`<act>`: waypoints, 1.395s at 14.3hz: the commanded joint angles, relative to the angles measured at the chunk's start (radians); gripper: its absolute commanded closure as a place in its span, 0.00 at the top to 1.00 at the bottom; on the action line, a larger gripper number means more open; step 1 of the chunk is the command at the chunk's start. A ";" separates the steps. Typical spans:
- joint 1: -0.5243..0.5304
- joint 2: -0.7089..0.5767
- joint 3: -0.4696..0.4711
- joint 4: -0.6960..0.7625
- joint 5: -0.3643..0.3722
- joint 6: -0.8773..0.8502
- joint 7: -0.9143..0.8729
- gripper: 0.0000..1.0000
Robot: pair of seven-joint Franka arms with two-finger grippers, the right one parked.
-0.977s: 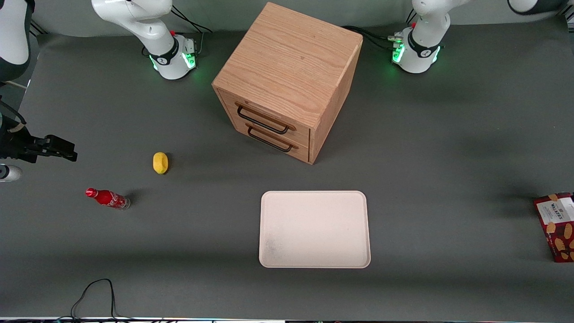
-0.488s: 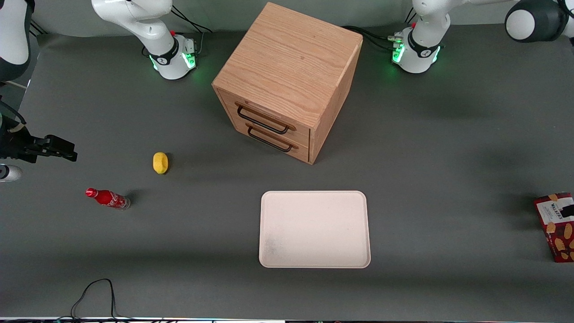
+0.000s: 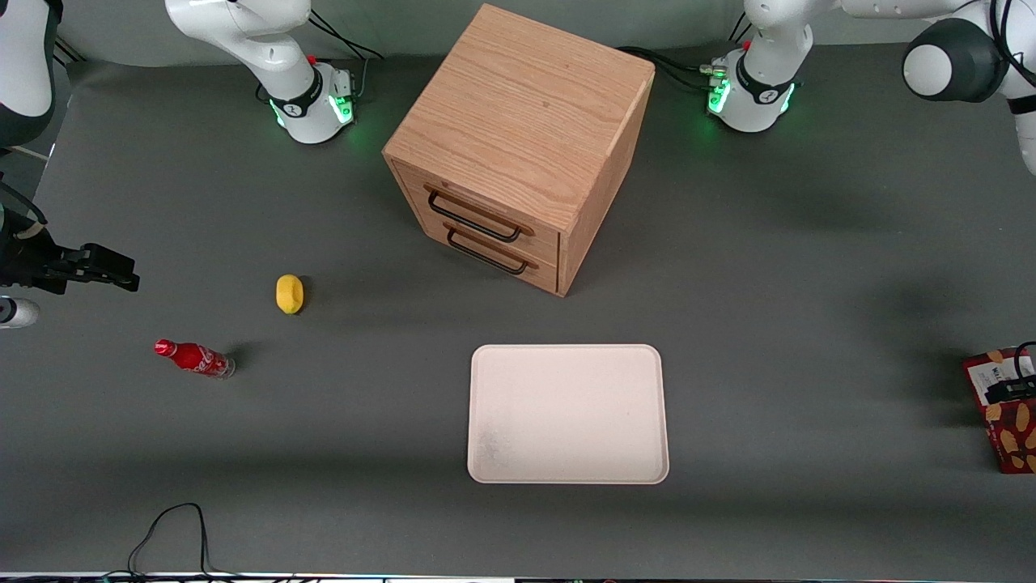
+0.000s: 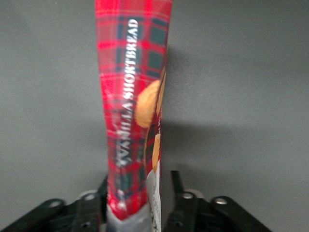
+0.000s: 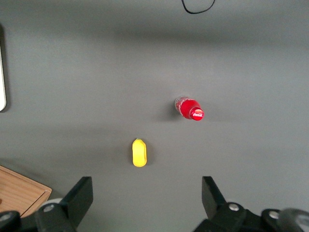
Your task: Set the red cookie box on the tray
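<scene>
Grey tabletop. Box [image 3: 1006, 411] stands on its thin edge at the working arm's end of the table, well apart from the tray [image 3: 567, 414], its long axis running toward the front camera. Gripper [image 4: 140, 205] is at the box's farther end, one finger [image 4: 89, 208] on each broad face; jaws look closed on it. Cabinet [image 3: 518, 146], lemon [image 3: 289, 293] and bottle [image 3: 194, 358] also on the table.
</scene>
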 commanded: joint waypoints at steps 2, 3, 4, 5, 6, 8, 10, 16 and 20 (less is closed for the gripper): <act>-0.008 0.004 0.011 0.029 0.000 -0.019 0.052 0.00; -0.006 -0.005 0.013 0.027 0.003 -0.037 0.056 0.00; -0.005 -0.034 0.013 0.021 0.004 -0.062 0.075 0.00; -0.005 -0.065 0.013 0.021 0.007 -0.108 0.099 0.00; -0.008 -0.108 0.011 0.021 0.009 -0.169 0.108 0.00; -0.036 -0.186 0.005 0.018 0.009 -0.310 0.104 0.00; -0.093 -0.289 -0.004 -0.011 0.010 -0.414 0.098 0.00; -0.253 -0.459 -0.125 -0.017 0.013 -0.616 -0.159 0.00; -0.380 -0.466 -0.234 -0.013 0.052 -0.596 -0.461 0.00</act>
